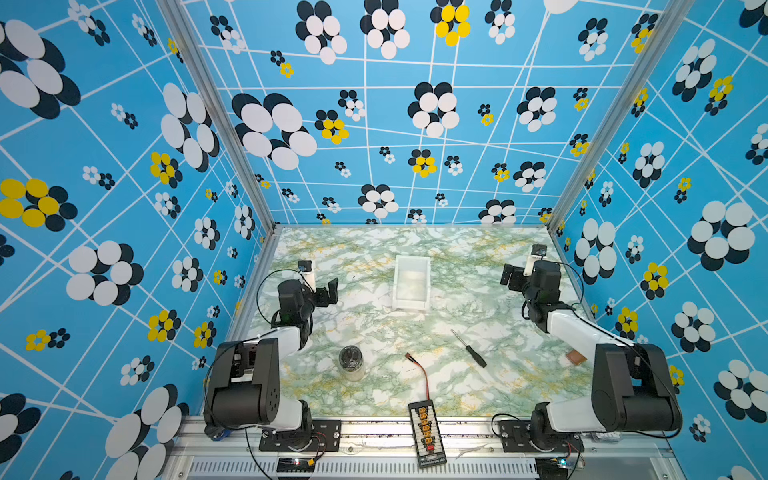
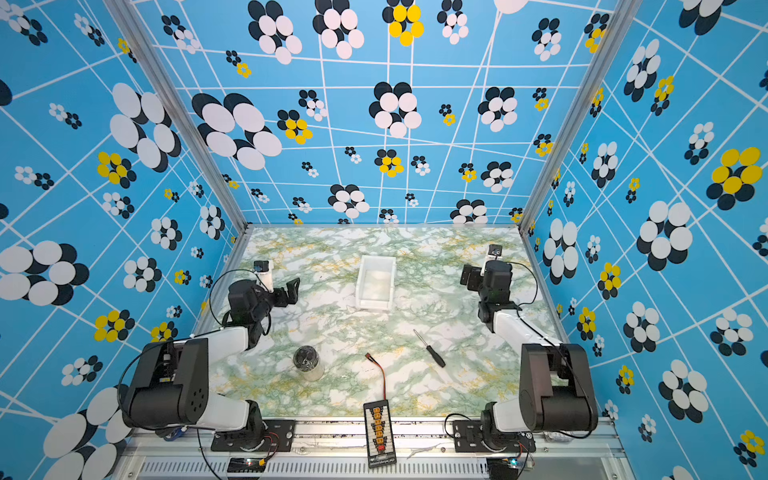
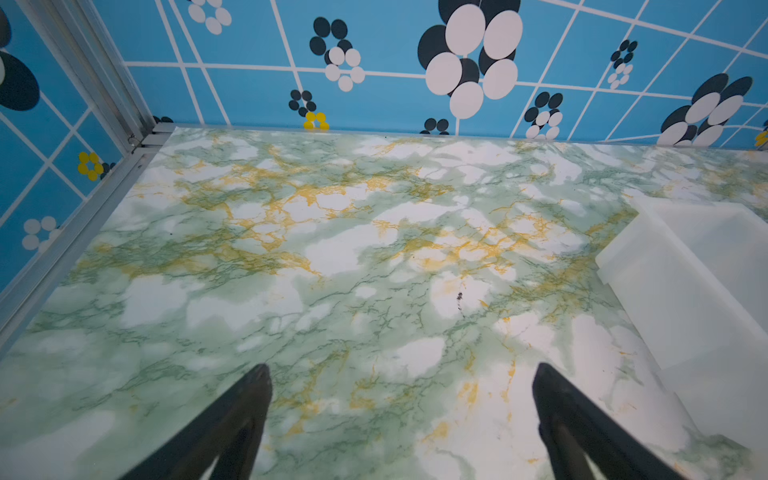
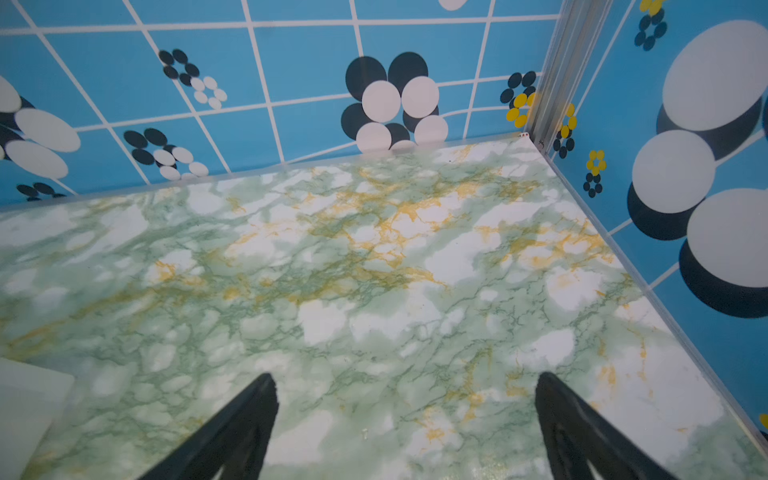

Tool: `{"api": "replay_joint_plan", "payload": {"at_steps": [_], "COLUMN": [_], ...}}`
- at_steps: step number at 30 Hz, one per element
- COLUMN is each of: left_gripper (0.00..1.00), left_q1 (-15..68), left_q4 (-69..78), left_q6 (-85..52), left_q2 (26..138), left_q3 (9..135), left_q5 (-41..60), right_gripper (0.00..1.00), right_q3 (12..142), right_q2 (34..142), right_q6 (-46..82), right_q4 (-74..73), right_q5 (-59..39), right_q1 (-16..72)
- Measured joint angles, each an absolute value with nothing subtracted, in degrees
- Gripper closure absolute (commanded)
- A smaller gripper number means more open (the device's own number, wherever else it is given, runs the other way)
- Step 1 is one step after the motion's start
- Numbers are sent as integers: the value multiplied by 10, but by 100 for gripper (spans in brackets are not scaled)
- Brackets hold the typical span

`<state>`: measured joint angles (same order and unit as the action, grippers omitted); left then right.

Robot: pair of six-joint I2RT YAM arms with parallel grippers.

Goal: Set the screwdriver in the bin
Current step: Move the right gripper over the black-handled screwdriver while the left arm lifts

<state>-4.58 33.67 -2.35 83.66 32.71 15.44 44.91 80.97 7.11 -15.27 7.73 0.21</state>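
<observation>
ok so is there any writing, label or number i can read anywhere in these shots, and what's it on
No text can be read in any view.
Black connector board with yellow sockets: a strip of pale print at its near end, too small to read.
The screwdriver, the bin and the dark-lidded jar: no lettering can be made out.

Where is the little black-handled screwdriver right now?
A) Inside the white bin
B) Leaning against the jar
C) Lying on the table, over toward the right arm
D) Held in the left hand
C: the screwdriver lies flat on the marbled table, well outside the bin, with nothing gripping it.
</observation>
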Motion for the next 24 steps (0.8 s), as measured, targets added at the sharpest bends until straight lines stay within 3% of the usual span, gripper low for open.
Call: {"api": "replay_joint_plan", "payload": {"at_steps": [5,12,18,24], "left_gripper": [1,1,1,1], "left_q1": [-46,-46,-46,-46], "left_q4": [96,-195,-357,-444], "left_q6": [1,26,26,24], "left_q2": [829,830,885,933], "left_q3": [479,673,817,908], "left_q5": [170,188,220,248], "right_gripper": [1,5,14,24], "right_q3": [549,489,439,381], "right_q2": [768,669,657,633], "right_q6": [135,245,317,365], "right_q4": [27,214,348,402], "right_q5": [27,-23,-16,1], "right_q1": [19,145,284,320]}}
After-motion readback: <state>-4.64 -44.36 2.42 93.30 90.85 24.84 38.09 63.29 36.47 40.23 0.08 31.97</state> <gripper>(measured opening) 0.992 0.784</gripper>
